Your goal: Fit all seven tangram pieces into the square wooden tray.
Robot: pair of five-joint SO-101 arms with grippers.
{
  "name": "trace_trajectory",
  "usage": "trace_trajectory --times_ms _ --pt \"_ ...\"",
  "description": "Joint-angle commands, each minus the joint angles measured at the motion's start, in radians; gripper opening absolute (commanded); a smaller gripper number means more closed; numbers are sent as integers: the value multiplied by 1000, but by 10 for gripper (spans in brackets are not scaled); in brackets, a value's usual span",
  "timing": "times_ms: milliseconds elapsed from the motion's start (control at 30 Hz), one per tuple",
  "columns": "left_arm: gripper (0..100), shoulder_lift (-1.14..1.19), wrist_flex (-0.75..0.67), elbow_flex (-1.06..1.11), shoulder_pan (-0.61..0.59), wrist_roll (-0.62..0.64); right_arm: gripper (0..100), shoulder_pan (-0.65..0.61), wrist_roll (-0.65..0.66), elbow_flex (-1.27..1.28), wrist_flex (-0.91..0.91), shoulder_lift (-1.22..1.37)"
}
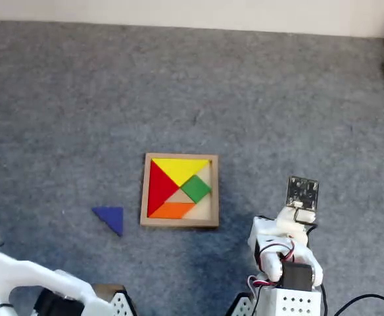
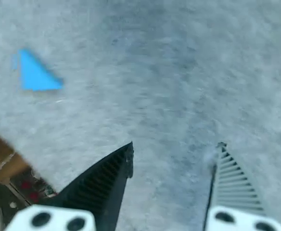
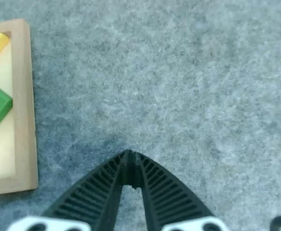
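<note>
The square wooden tray (image 1: 143, 191) lies mid-table on grey carpet. Inside it are a red triangle (image 1: 158, 187), a yellow triangle (image 1: 177, 168), a green square (image 1: 196, 188) and an orange piece (image 1: 172, 210); bare wood shows along its right side. A blue triangle (image 1: 110, 217) lies on the carpet left of the tray, and a different, light blue triangle (image 2: 34, 74) is seen in the left wrist view. My left gripper (image 2: 174, 149) is open over bare carpet, some way from that triangle. My right gripper (image 3: 131, 156) is shut and empty, just right of the tray (image 3: 25, 106).
Grey carpet covers the whole surface, with open room behind and to the right of the tray. The right arm's body (image 1: 287, 247) stands at the front right, the left arm (image 1: 21, 276) at the front left corner. A brown object (image 2: 1, 159) sits near the left gripper.
</note>
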Motion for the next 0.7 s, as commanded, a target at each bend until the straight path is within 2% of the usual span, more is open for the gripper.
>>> trace_trajectory --times_ms 0,333,533,667 --pt "264 -12 -12 19 165 9 9 13 -2 125 7 -13" --pt "263 -12 -12 56 650 21 9 13 -2 125 7 -13" --pt "309 -10 -15 87 883 170 9 13 -2 125 7 -13" --pt "322 -10 -98 160 1004 258 9 13 -2 125 7 -13"
